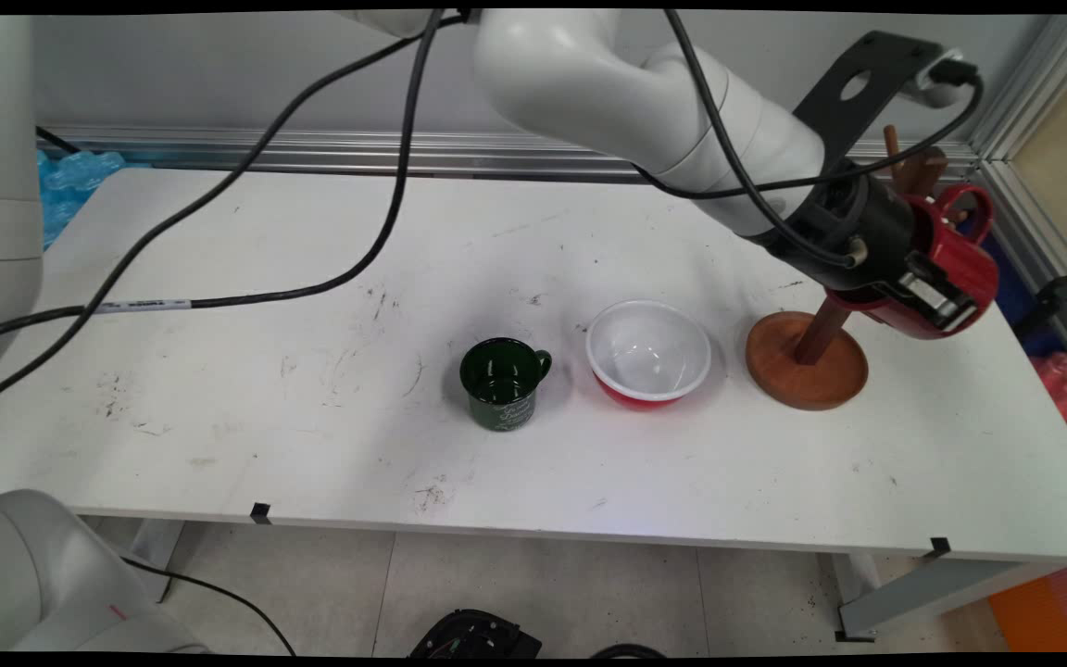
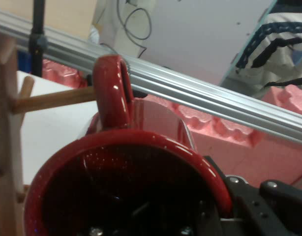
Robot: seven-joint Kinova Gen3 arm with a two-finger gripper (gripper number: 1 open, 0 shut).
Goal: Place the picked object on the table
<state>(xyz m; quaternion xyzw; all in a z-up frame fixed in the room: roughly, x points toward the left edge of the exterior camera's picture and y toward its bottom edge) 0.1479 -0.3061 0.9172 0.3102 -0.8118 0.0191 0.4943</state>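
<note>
Clenched on the wall of a red mug (image 1: 960, 269), jaws of the black gripper (image 1: 936, 296) held out sideways above the tabletop's (image 1: 311, 417) right end, near the far right corner. Tipped on its side, mug mouth turned back toward the hand camera, handle (image 2: 113, 93) uppermost. Just beside that handle, a horizontal wooden peg (image 2: 52, 100) of the mug tree (image 1: 807, 357), its tip at or behind the loop; cannot tell whether threaded through. Planted on a round wooden base near the right edge, upright post rising under the wrist. Left of the base, just beside it, a red bowl (image 1: 648, 352) with white inside. Further left, near the tabletop's middle, a dark green mug (image 1: 502, 383), upright, handle to the right. Draped across the far left part, black cables (image 1: 246, 296).
</note>
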